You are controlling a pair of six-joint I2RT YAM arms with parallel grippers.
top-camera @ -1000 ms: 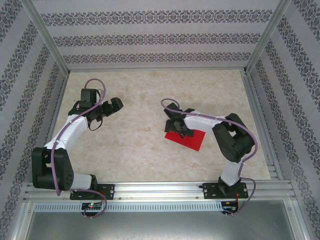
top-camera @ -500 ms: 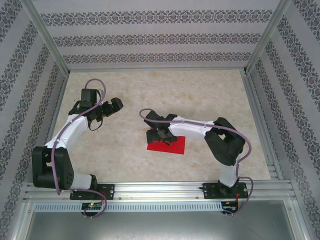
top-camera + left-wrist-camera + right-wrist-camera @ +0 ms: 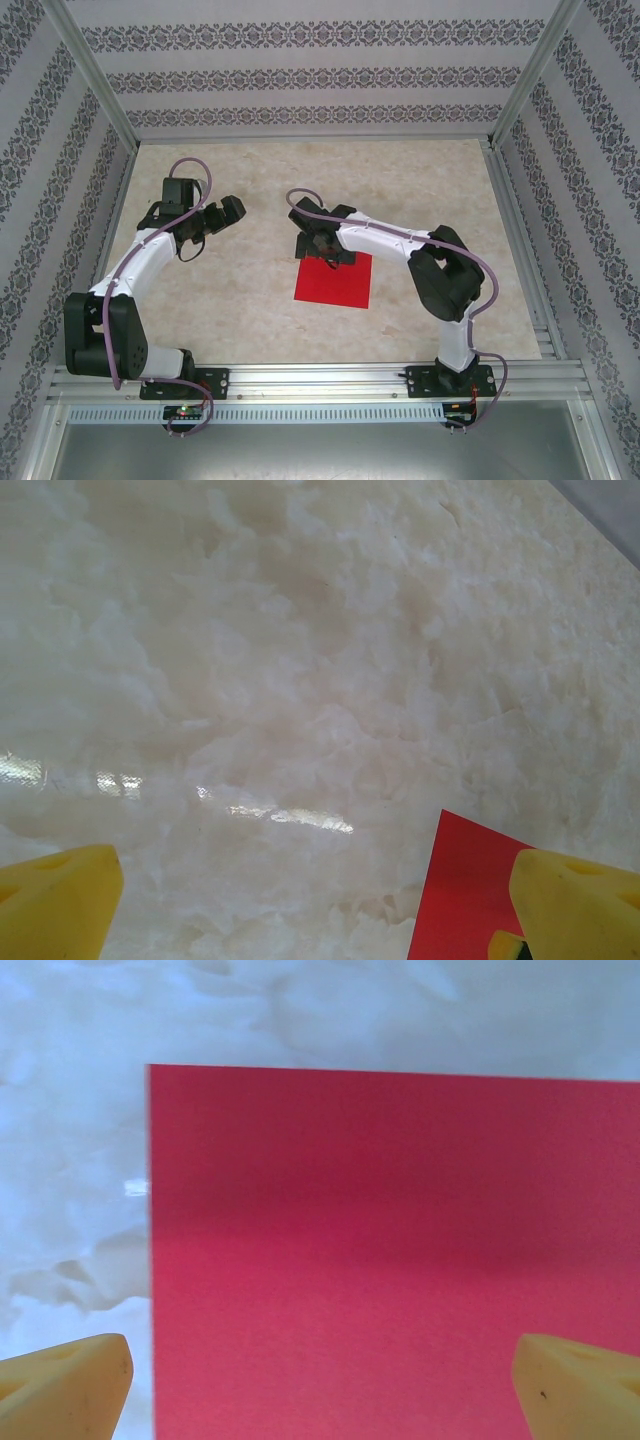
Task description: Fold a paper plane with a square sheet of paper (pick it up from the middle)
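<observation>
Paper point(image 3: 335, 283) flat mid-table point(image 3: 400, 180), nearer front edge; right gripper point(image 3: 320, 246) spread wide above its far edge, left gripper point(image 3: 215, 220) spread, empty

Bright, even; glare on table point(image 3: 270, 815); shadow band across red paper point(image 3: 395, 1255)

**Camera layout: one overhead, two wrist-mounted.**
The top view looks down and forward over the whole surface point(image 3: 250, 310) from behind the arm bases point(image 3: 180, 383). Both wrist views face the surface at close range; all three share the red paper point(image 3: 334, 280).
</observation>
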